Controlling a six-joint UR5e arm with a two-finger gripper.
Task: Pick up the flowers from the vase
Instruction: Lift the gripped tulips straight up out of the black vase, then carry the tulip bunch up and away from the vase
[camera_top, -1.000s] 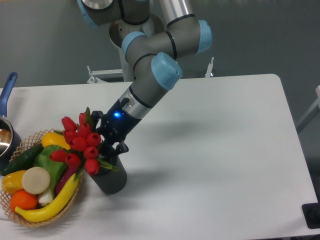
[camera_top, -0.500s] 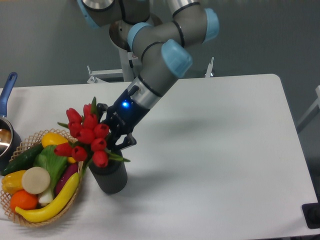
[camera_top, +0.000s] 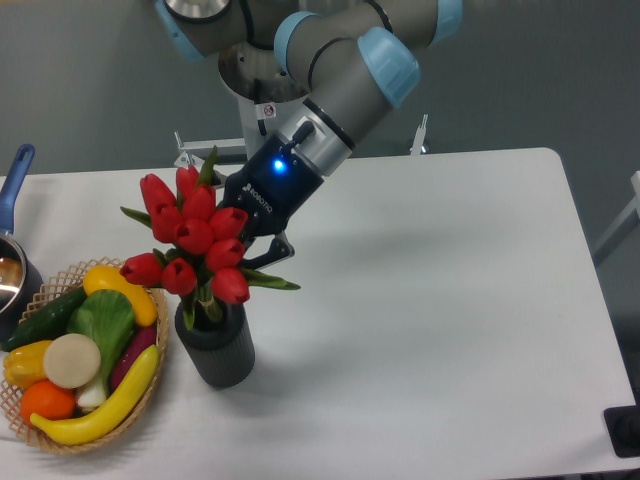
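Small white lettering on the claw (camera_top: 246, 232) body, reading ROBOTIQ.

light: even, bright | shadows: soft, on table (camera_top: 450, 300) | focus: slightly soft

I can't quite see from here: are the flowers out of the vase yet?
Not fully. The flowers are raised, but their stems still dip into the vase mouth.

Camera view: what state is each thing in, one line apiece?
Red tulip bunch with green stems: gripped, raised, stem ends still in the vase mouth.
Dark ribbed cylinder vase: upright on the table.
Two-finger gripper: closed on the bunch, blue light on.
Woven wicker basket: full of fruit and vegetables.
Blue-handled pot: at the left edge, cropped.
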